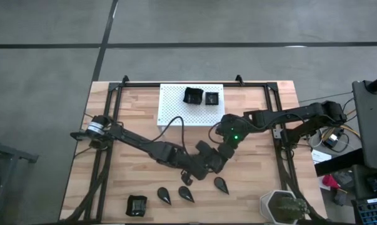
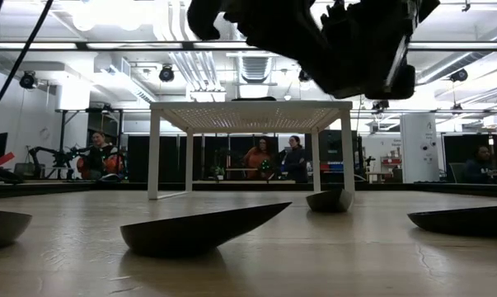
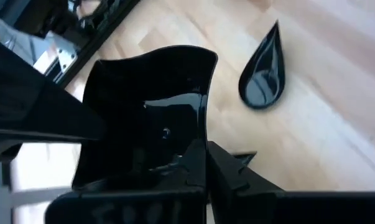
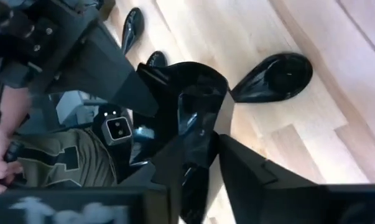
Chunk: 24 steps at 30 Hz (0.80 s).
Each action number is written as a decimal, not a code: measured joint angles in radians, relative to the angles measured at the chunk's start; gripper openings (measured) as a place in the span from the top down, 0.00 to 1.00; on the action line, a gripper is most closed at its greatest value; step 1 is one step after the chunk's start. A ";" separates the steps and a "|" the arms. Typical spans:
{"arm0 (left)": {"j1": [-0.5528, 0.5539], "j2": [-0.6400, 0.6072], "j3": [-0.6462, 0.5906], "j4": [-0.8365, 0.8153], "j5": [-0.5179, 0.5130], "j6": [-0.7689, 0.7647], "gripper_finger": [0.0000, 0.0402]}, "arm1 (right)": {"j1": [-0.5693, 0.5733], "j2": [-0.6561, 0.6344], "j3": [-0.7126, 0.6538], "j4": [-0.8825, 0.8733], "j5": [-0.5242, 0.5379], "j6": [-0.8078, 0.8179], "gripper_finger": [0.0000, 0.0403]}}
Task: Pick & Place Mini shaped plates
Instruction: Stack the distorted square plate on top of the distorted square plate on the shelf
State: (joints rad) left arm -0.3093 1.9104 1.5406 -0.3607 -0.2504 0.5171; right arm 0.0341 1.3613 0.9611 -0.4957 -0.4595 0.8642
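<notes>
Both grippers met above the middle of the table, over the near half of the wooden top. The left gripper (image 1: 197, 167) had its jaws clamped on the rim of a raised-rim square plate (image 3: 151, 115), which stood tilted between its fingers, clear of the wood. The right gripper (image 1: 218, 157) reached the same plate from the other side, its fingers (image 4: 196, 140) against the plate's wall; whether they pinched it or stood slightly apart could not be told.

Just below the jaws, on the table, lay four teardrop plates (image 1: 221, 184), the nearest beside the right gripper. Another square plate (image 1: 137, 205) sat farther off at the near edge. On the white perforated stand (image 1: 172, 103), beyond the jaws, rested two more square plates (image 1: 192, 95). A grey-green hexagonal pot (image 1: 282, 206) stood at the near right corner.
</notes>
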 joint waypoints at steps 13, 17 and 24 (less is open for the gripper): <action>-0.030 -0.032 0.000 -0.114 -0.083 -0.089 1.00 | 0.000 -0.126 0.000 0.019 0.226 -0.094 0.58; -0.035 -0.064 0.000 -0.162 -0.191 -0.109 1.00 | 0.000 -0.160 0.000 0.025 0.284 -0.121 0.58; -0.012 -0.188 -0.002 -0.281 -0.313 -0.130 1.00 | 0.004 -0.181 0.001 0.051 0.331 -0.186 0.59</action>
State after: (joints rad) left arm -0.3213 1.7225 1.5381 -0.6421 -0.5632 0.3866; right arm 0.0384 1.1801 0.9619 -0.4446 -0.1283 0.6778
